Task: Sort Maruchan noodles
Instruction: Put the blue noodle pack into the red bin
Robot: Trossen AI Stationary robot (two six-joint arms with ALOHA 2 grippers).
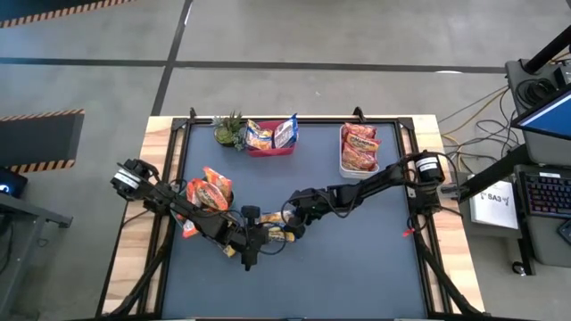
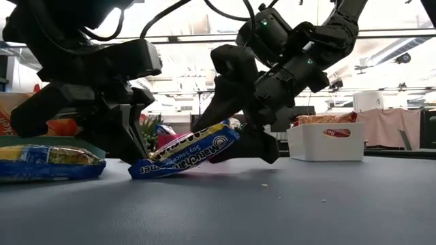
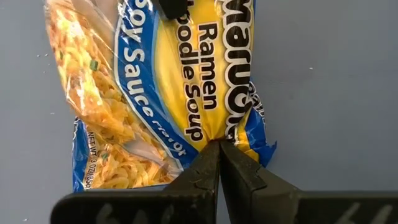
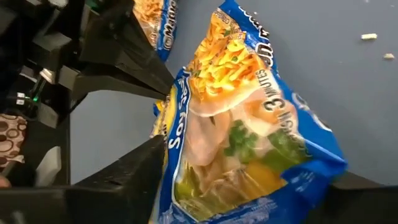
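Item: yellow-blue packet (image 3: 186, 87), mid-table, 1 end tilted up. My L gripper (image 3: 219, 163) pinched closed on its edge; my R gripper (image 2: 245, 133) fingers straddle it, grip unclear. Red bin (image 1: 270, 148), white bin (image 1: 343, 160) at back.

Grey concrete floor (image 1: 312, 36) (dark seams); bright ceiling lights (image 2: 204, 24)

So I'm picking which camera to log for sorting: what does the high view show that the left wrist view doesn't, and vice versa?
Only the high view shows the red bin and white bin at the table's far edge, the green plant and the orange packets. Only the left wrist view shows the left claw shut, pinching the packet's edge, and its "Soy Sauce" print. Both show the yellow-and-blue packet on the mat.
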